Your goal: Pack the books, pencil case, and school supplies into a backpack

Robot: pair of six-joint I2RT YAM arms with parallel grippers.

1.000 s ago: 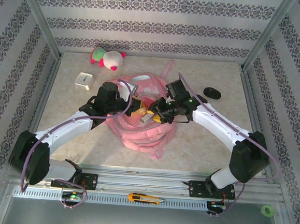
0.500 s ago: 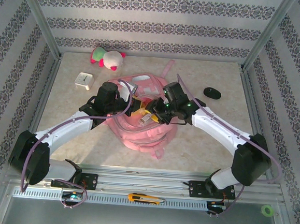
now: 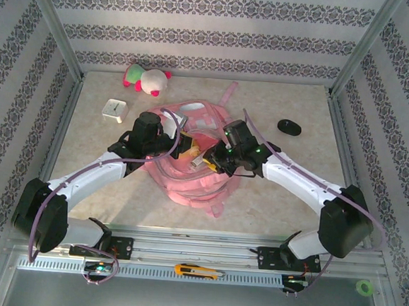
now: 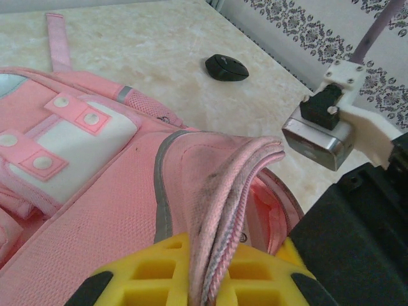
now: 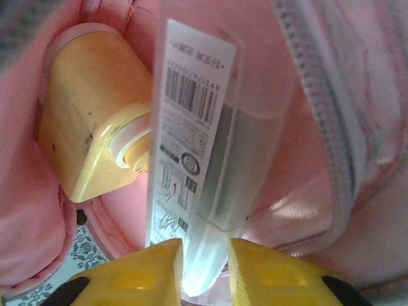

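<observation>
The pink backpack (image 3: 195,184) lies in the middle of the table with its main opening facing up. My left gripper (image 3: 184,146) is shut on the zipped edge of the backpack's flap (image 4: 217,191) and holds it up; its yellow pads (image 4: 153,271) pinch the fabric. My right gripper (image 3: 211,160) reaches into the opening. Its pads (image 5: 268,271) are part open at the end of a pale clear bar (image 5: 210,166) with a barcode label, one of the school supplies. A yellow piece (image 5: 83,146) rests inside the backpack (image 5: 357,223) beside it. The books and the pencil case are hidden.
A pink-and-white plush toy (image 3: 146,79) and a white clock cube (image 3: 114,110) sit at the back left. A black oval lump (image 3: 289,127) lies at the back right. A yellow box cutter (image 3: 196,271) rests on the front rail.
My right gripper has moved lower and a little left, deeper into the backpack's opening, and its jaws have narrowed near the pale bar. The left gripper still holds the flap.
</observation>
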